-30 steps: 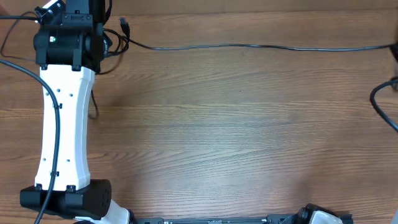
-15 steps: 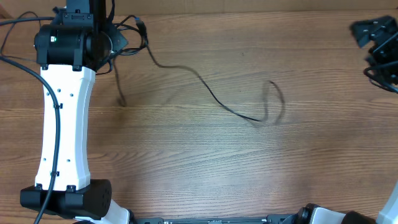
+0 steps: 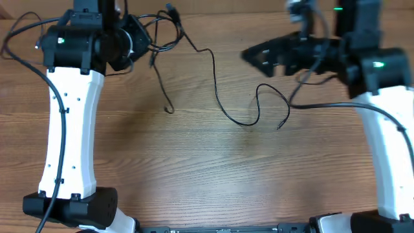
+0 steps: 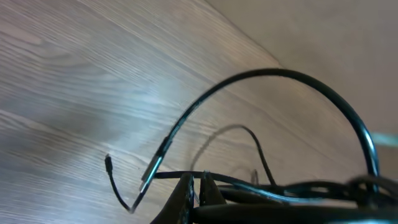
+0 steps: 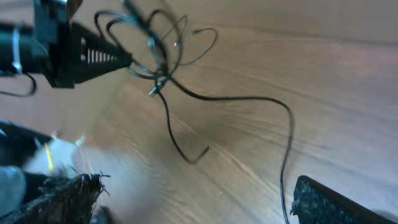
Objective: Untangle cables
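Thin black cables hang as a small tangle at the back left, with my left gripper shut on them. In the left wrist view its fingers pinch a strand while another cable arcs above. One loose strand drops to a hooked tip. A longer strand snakes right across the table and ends near the middle. My right gripper hovers above that strand's far loop, open and empty. The right wrist view shows the gripper wide open over the strand, and the tangle.
The wooden table fills the view. The white left arm lies along the left side and the white right arm along the right. Thicker black arm wiring trails from the right arm.
The long cable, pulled taut to the right edge a second ago, is let go and lies slack in curves. My right gripper opened and swung left to the middle. The left gripper shifted right.
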{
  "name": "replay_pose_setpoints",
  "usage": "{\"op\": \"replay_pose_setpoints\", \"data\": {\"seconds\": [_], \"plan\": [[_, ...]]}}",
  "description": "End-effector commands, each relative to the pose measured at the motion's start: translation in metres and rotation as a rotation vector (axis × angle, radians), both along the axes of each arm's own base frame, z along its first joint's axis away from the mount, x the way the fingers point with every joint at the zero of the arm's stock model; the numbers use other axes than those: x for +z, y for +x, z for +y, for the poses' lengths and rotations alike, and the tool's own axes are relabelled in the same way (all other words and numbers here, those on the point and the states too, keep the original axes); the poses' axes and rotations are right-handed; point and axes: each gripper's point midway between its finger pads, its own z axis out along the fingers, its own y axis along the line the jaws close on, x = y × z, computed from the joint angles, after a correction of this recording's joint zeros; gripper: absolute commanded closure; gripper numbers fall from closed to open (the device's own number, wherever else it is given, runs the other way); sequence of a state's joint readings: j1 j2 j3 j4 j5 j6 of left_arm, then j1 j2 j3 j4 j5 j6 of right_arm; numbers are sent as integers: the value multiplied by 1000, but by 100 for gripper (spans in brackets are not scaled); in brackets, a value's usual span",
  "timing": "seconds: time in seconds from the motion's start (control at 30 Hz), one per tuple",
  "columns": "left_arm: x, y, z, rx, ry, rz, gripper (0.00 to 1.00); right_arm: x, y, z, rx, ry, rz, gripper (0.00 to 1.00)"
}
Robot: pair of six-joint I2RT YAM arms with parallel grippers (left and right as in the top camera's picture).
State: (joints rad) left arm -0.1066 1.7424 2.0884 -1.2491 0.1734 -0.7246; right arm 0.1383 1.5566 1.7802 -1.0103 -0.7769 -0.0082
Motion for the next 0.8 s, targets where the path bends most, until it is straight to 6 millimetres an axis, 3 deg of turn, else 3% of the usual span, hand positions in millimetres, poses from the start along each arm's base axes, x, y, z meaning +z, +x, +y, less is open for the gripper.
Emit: {"op": "replay_pose_setpoints", "data": {"seconds": [0.0,0.07,0.17,0.3,0.6,0.77], "plan": [[5,-7,-35,-115,-42,-11,96,-11,8,38,55,-132,-118,0],[5,-9,-41,-104,-62,0,96,-21,0,64,168,-203,-206,0],[6,-10,-45,-84,-98,14,96,-34,0,79,203,-284,-252,0],[9,-15,-58,-131,-162,27,96,-46,13,82,148,-377,-277,0],[12,-27,-75,-222,-238,54,96,-45,32,90,124,-366,-327,2],[11,-28,-75,-238,-224,51,96,-47,48,83,62,-412,-353,11]]}}
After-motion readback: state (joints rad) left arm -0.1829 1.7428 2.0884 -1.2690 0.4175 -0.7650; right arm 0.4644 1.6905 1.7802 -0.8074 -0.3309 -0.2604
